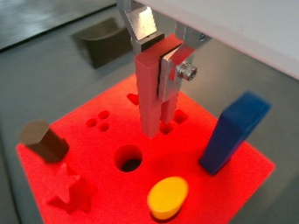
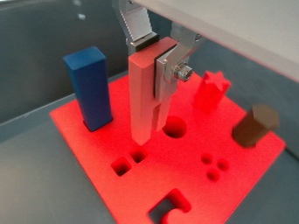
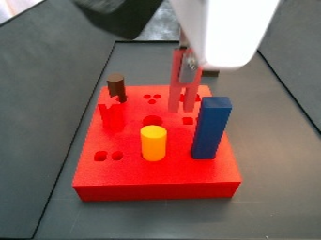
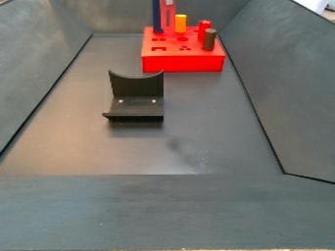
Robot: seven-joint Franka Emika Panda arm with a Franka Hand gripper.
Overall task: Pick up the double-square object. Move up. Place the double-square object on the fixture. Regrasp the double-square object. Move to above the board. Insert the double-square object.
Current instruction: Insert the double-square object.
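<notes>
My gripper (image 1: 158, 54) is shut on the double-square object (image 1: 152, 96), a thin plain-red slab held upright by its upper end. It also shows in a wrist view (image 2: 143, 101) and in a side view (image 3: 177, 82). Its lower end hangs just over the top of the board (image 1: 100, 162), near a pair of small square holes; I cannot tell whether it touches. The board is a thick bright-red slab (image 3: 150, 183). The fixture (image 4: 135, 96) stands apart on the dark floor, nearer the camera than the board (image 4: 183, 61), and is empty.
On the board stand a tall blue block (image 3: 209, 127), a yellow peg (image 3: 153, 142), a dark brown peg (image 3: 116, 89) and a red notch-topped peg (image 3: 111, 114). The blue block is close beside the held slab. Dark sloping walls enclose the floor (image 4: 183, 147).
</notes>
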